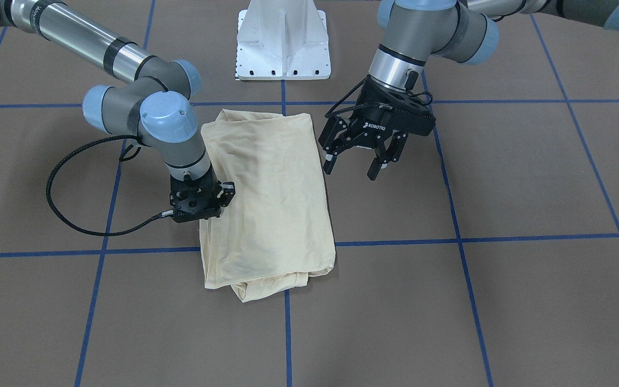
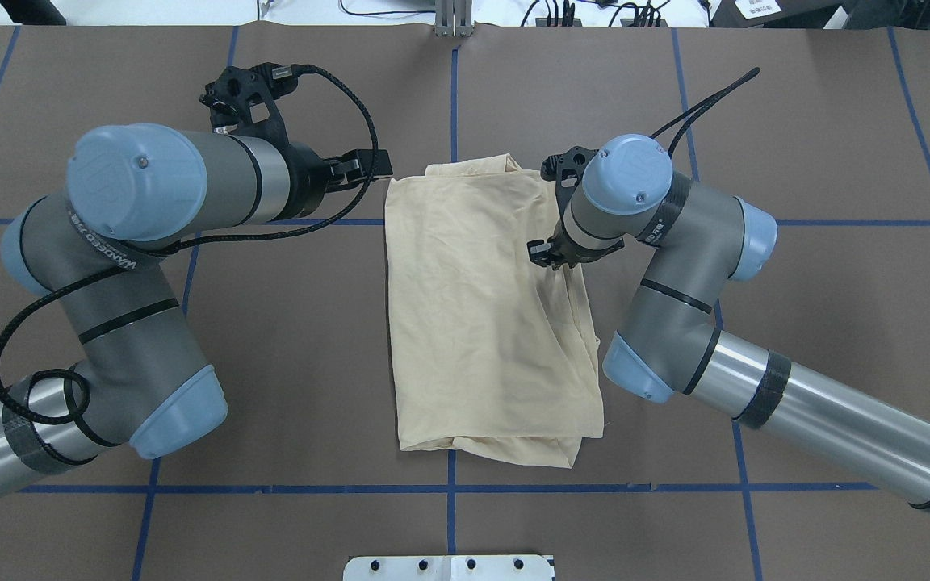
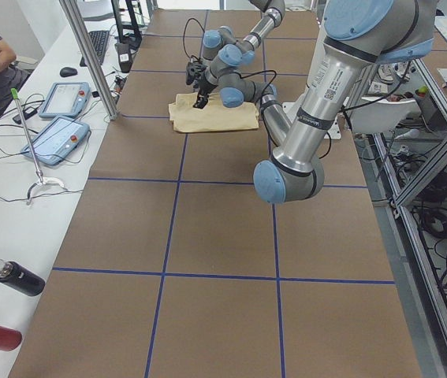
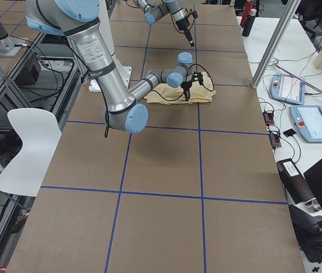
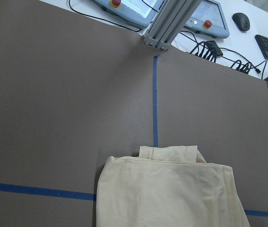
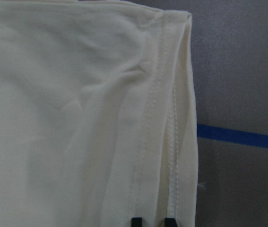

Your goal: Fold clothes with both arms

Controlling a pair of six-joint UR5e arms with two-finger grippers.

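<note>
Right wrist-mounted view gives me the grip. The right pincer [image 6: 153, 221] has its fingertips [image 6: 136, 221] nearly together over the stitched hem [image 6: 171, 142] of the T-shirt [image 6: 67, 118], which I read as a pinch on the edge layers. Bare counter [image 6: 237, 71] and a blue tape line [image 6: 240, 136] lie just outboard of the pincer, and the cloth spreads inboard. Two hems run side by side there, so I judge the main care is getting every layer in the bite before lifting.

Exterior front-facing: the shirt lies as a long folded rectangle between the two pincers, its print hidden. The left pincer [image 1: 360, 161] is spread wide and hangs above the counter just beside the opposite long edge, touching nothing. I think it should come down on that edge level with its partner, so the fold line runs straight.

Overhead exterior: the right pincer sits partway along the edge, not at a corner. Lifting from there alone would likely let the ends sag, so I'd lift low, both sides together.

Left wrist-mounted: one end of the shirt lies below the pincer, with a tucked flap [image 5: 169, 152] poking past it. No fingers show.
</note>
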